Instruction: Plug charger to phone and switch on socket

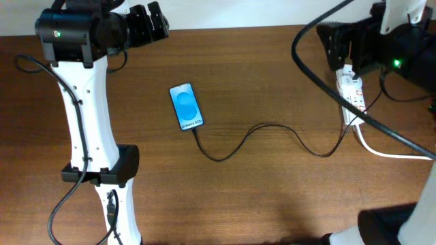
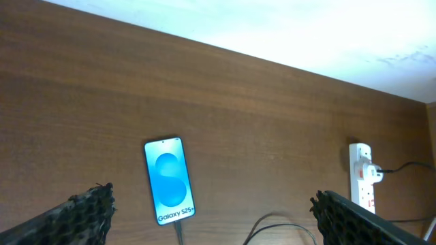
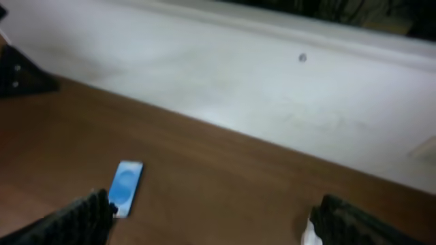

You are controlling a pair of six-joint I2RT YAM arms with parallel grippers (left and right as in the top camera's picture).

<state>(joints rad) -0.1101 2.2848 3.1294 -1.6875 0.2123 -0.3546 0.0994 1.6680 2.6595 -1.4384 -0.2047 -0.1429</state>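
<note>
The phone (image 1: 186, 106) lies flat on the brown table, blue screen lit. It also shows in the left wrist view (image 2: 169, 180) and the right wrist view (image 3: 125, 187). The thin black charger cable (image 1: 272, 133) runs from the phone's near end across to the socket (image 1: 351, 92), a white power strip at the right, also in the left wrist view (image 2: 364, 180). The plug tip sits at the phone's bottom edge (image 2: 178, 226). My left gripper (image 2: 211, 218) is open and empty, far left at the back (image 1: 146, 22). My right gripper (image 3: 211, 221) is open, above the socket's far end (image 1: 340, 44).
A thick white cord (image 1: 392, 151) leaves the socket toward the right edge. The right arm's thick black cable (image 1: 320, 64) loops over the table beside the socket. The left arm's white body (image 1: 88, 122) stands at the left.
</note>
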